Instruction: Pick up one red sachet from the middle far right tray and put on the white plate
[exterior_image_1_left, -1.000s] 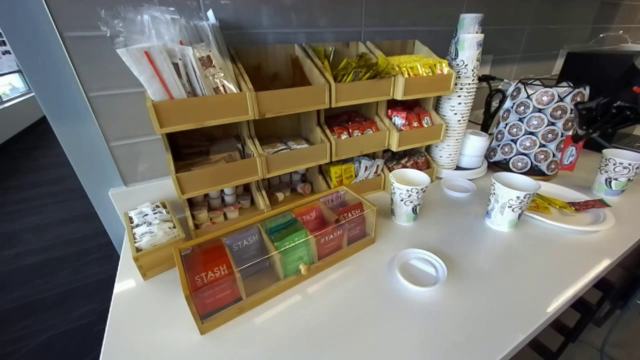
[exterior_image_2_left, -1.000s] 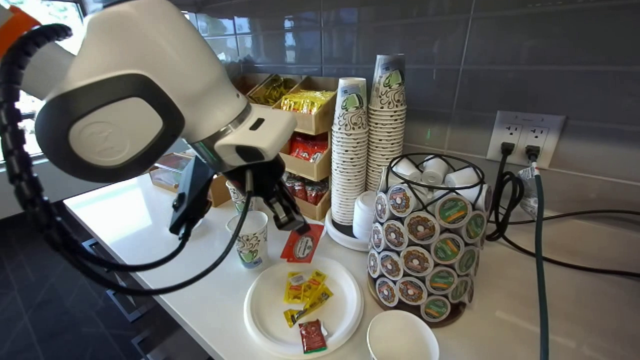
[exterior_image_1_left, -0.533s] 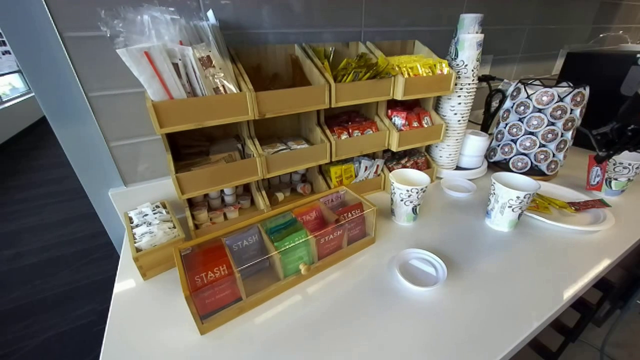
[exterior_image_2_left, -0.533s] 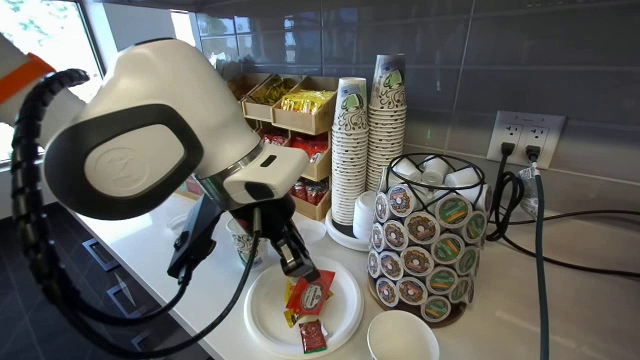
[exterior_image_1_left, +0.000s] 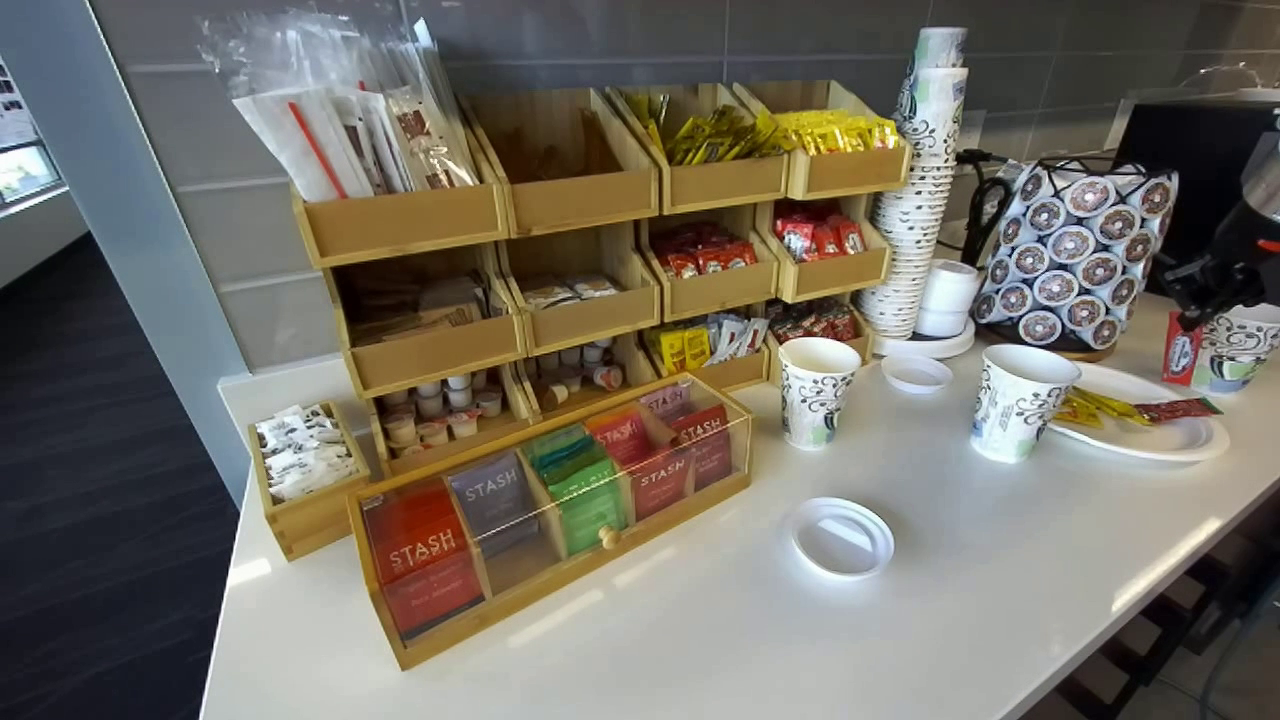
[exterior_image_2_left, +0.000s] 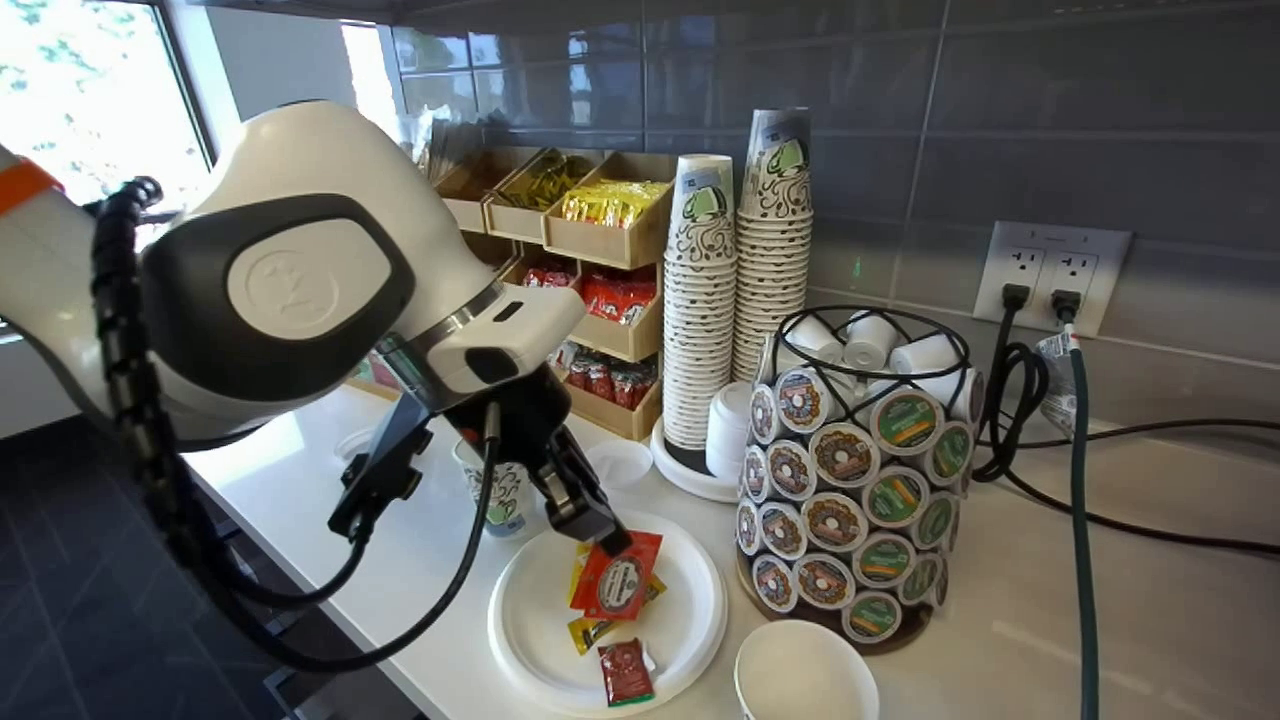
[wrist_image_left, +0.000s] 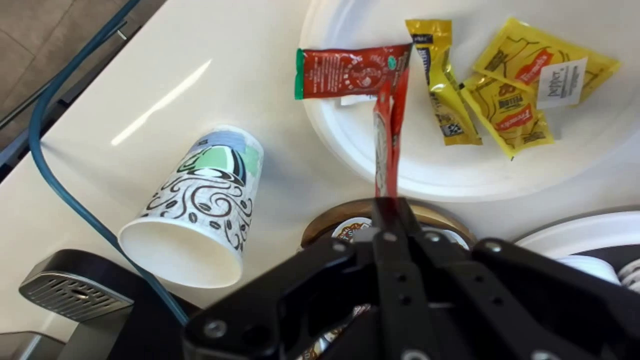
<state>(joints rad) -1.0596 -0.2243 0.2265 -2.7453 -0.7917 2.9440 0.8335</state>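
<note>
My gripper (exterior_image_2_left: 608, 540) is shut on a red sachet (exterior_image_2_left: 618, 584), which hangs from the fingertips in front of the white plate (exterior_image_2_left: 690, 622). In the wrist view the red sachet (wrist_image_left: 388, 145) is seen edge-on between the closed fingertips (wrist_image_left: 391, 202), with the white plate (wrist_image_left: 450, 172) behind it. In an exterior view the gripper (exterior_image_1_left: 1188, 312) and the sachet (exterior_image_1_left: 1182, 350) are at the right, beyond the white plate (exterior_image_1_left: 1185, 445). The middle far right tray (exterior_image_1_left: 835, 274) holds several red sachets; it also shows in an exterior view (exterior_image_2_left: 622, 338).
Yellow packets (exterior_image_2_left: 600, 580) and a dark red packet (exterior_image_2_left: 626, 672) lie on the plate. Paper cups stand around it (exterior_image_1_left: 1022, 405) (exterior_image_2_left: 805, 670) (wrist_image_left: 200, 210). A tall pod rack (exterior_image_2_left: 850, 500) and stacked cups (exterior_image_2_left: 700, 330) stand behind it.
The gripper has carried the red sachet a little across and down, over the plate. In the last half second it has shifted only slightly, still holding the sachet.
</note>
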